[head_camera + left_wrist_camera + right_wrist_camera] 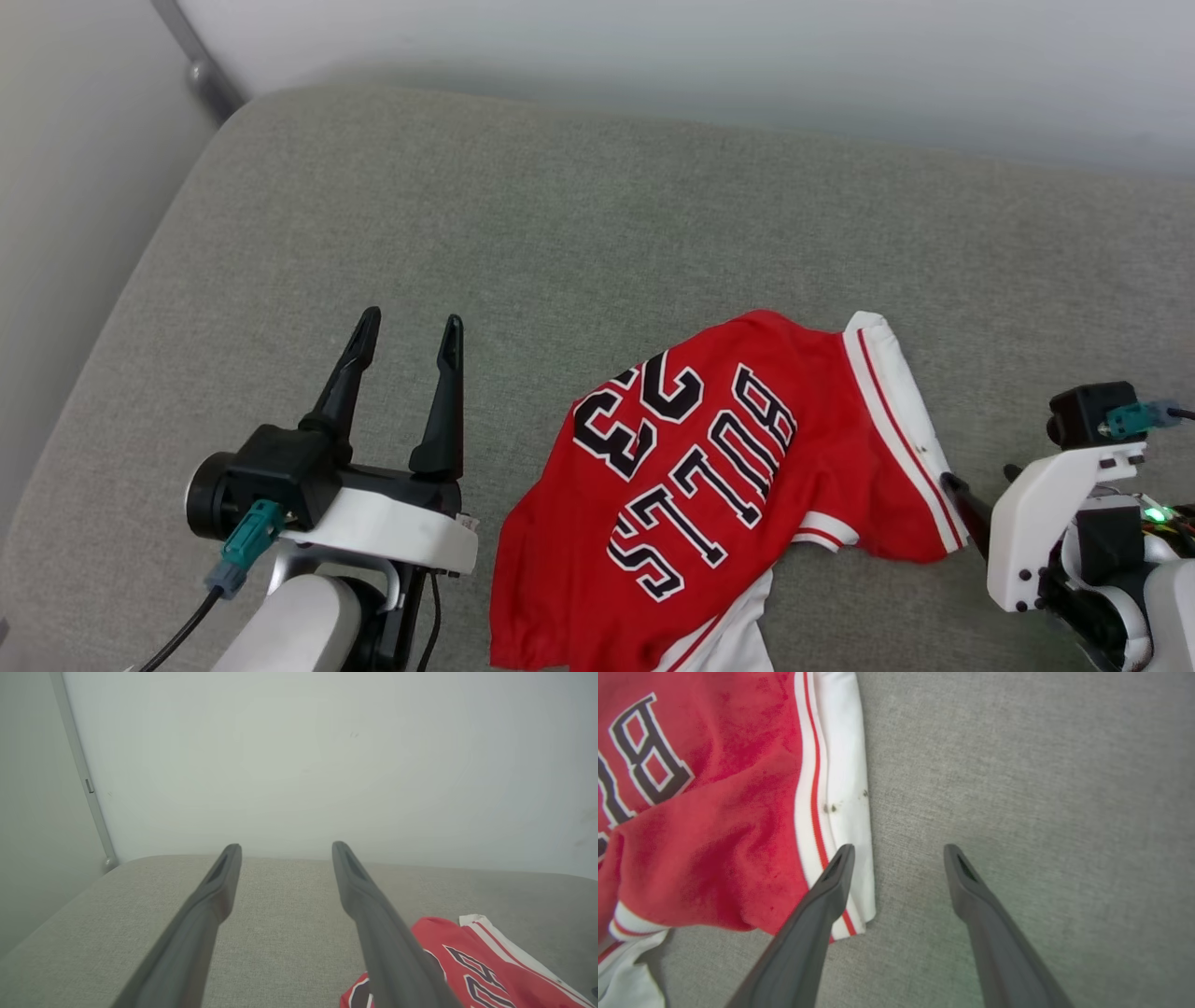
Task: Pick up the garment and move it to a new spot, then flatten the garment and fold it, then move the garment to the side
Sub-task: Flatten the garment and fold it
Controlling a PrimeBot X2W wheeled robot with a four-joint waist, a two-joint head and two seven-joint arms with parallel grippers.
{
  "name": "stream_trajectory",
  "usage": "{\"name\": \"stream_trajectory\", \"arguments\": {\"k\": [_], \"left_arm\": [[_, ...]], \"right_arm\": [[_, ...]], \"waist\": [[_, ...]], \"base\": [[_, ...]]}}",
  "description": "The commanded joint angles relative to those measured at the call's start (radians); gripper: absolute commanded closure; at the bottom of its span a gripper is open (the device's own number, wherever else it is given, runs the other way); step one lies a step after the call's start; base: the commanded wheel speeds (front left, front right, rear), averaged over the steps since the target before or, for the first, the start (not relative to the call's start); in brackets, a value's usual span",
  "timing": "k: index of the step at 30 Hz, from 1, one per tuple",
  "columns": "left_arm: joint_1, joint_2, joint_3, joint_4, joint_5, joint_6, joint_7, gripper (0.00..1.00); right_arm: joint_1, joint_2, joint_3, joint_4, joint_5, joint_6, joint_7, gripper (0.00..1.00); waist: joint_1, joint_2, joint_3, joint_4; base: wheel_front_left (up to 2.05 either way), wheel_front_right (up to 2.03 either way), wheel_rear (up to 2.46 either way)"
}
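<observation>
The garment (pixel 728 485) is a red shirt with black "BULLS 23" lettering and white striped trim. It lies crumpled on the grey fabric surface (pixel 579 233), near the front edge. My left gripper (pixel 413 317) is open and empty, to the left of the garment and apart from it. In the left wrist view, the left gripper (pixel 286 845) points at the wall, and the garment (pixel 472 961) is at the lower right. My right gripper (pixel 980 478) is open at the garment's right edge. In the right wrist view, the right gripper (pixel 899 848) has its left finger over the garment's (pixel 714 835) white trim corner and holds nothing.
A pale wall (pixel 709 56) rises behind the grey surface, and a metal pole (pixel 201 70) stands at the back left corner. The surface's rounded left edge (pixel 112 308) drops off beside the left arm. Bare grey fabric stretches behind and to the right of the garment.
</observation>
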Motion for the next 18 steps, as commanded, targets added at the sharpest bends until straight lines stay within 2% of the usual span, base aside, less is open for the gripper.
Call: {"name": "stream_trajectory", "arguments": {"k": [1, 7, 8, 9, 11, 12, 13, 18], "left_arm": [[-0.01, -0.003, 0.003, 0.001, 0.009, -0.004, -0.007, 0.0], [-0.005, -0.033, 0.024, 0.03, 0.023, -0.032, -0.006, 0.0], [-0.003, -0.038, 0.026, 0.035, 0.025, -0.038, -0.006, 0.0], [-0.001, -0.042, 0.029, 0.04, 0.028, -0.041, -0.006, 0.0], [0.001, -0.047, 0.035, 0.053, 0.032, -0.05, -0.006, 0.0], [0.004, -0.049, 0.038, 0.058, 0.034, -0.054, -0.006, 0.0], [0.008, -0.05, 0.04, 0.063, 0.036, -0.056, -0.006, 0.0], [0.028, -0.051, 0.044, 0.086, 0.039, -0.063, -0.006, 0.0]], "right_arm": [[-0.016, -0.007, 0.003, 0.001, 0.004, 0.0, 0.001, 0.0], [-0.027, -0.022, 0.078, 0.091, 0.043, 0.0, 0.157, 0.0], [-0.024, -0.021, 0.082, 0.11, 0.053, 0.0, 0.181, 0.04], [-0.021, -0.008, 0.081, 0.127, 0.071, 0.0, 0.208, 0.55], [-0.025, -0.001, 0.098, 0.134, 0.088, 0.0, 0.238, 0.8], [-0.034, -0.001, 0.1, 0.131, 0.096, 0.0, 0.237, 0.96], [-0.046, -0.002, 0.1, 0.124, 0.098, 0.0, 0.233, 1.0], [-0.119, -0.045, 0.104, 0.059, 0.072, 0.0, 0.169, 1.0]], "waist": [[-0.0001, 0.0, 0.032, 0.029], [-0.0001, 0.0, 0.048, 0.035], [-0.0001, 0.0, 0.048, 0.035], [-0.0001, 0.0, 0.046, 0.035], [-0.0001, 0.0, 0.041, 0.035], [-0.0001, 0.0, 0.036, 0.033], [-0.0001, 0.0, 0.031, 0.03], [-0.0001, 0.0, -0.007, 0.006]], "base": [[0.0, 0.0, 0.0], [0.0, 0.0, 0.0], [0.0, 0.0, 0.0], [0.0, 0.0, 0.0], [0.0, 0.0, 0.0], [0.0, 0.0, 0.0], [0.0, 0.0, 0.0], [0.0, 0.0, 0.0]]}}
